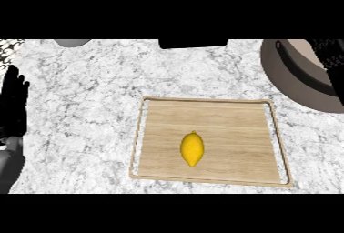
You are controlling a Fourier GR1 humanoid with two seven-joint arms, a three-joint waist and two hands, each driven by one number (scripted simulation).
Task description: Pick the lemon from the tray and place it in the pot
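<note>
- A yellow lemon lay alone near the middle of a wooden tray, its pointed ends facing toward and away from the robot.
- It looked small, light and stiff, with a rounded skin that might roll; gripping across its fat middle seemed best.
- The grey pot sat well apart, at the upper right edge.
- The left hand rested at the left edge, fingers straight and upward, holding nothing.
- A dark shape at the upper right edge might have been the right hand; it could not be told.

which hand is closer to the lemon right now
Left. The left hand rests at the view's left edge, well left of the lemon on the wooden tray. A dark shape at the upper right edge may be the right hand; it cannot be told.
</note>
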